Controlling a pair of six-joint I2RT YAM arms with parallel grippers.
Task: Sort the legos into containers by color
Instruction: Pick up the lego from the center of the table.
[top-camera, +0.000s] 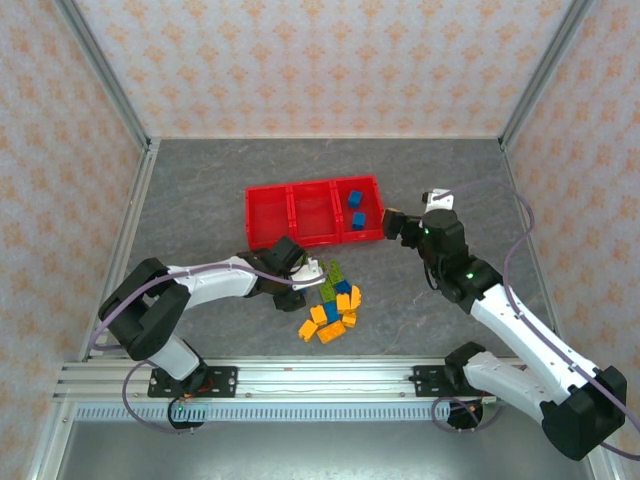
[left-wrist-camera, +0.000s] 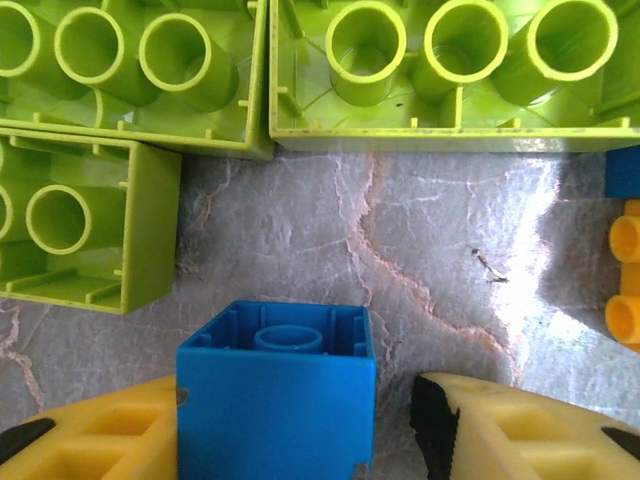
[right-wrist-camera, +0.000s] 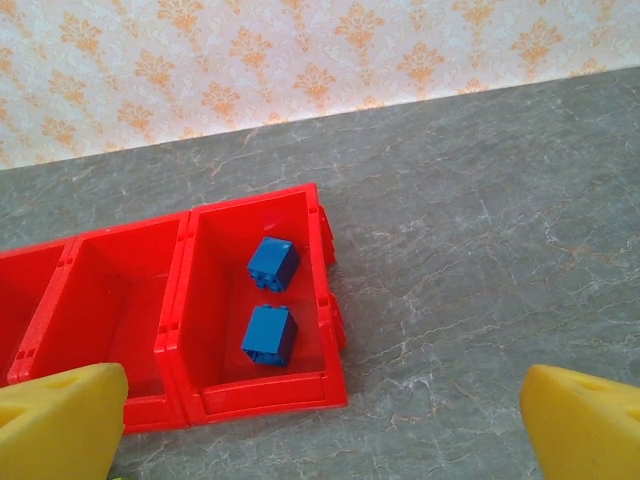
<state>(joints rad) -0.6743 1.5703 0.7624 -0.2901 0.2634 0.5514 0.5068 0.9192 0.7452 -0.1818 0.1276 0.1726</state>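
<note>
- Counter (top-camera: 200, 200): the grey, stone-patterned surface looks smooth. A brick pushed from one side is judged likely to slide instead of being seated.
- Red three-compartment tray (top-camera: 248, 215): two blue bricks (right-wrist-camera: 270, 335) are already held in its right compartment. A blue piece released in another compartment would spoil the sort.
- Right hand (top-camera: 395, 222): the pads are spread wide and nothing is held. It is stationed just beside the tray's right end, so a clash with the other arm is possible during delivery there.
- Left hand (left-wrist-camera: 300, 440): it is lowered into the loose brick pile (top-camera: 335, 310) in front of the tray, partly spread around one blue brick (left-wrist-camera: 275, 400). One pad is touching the brick and the other is apart from it. This off-centre contact could twist the brick or let it slip on lifting.
- Lime-green bricks (left-wrist-camera: 450, 70): these lie upside down beyond the blue brick and could be nudged if it is shoved forward.
</note>
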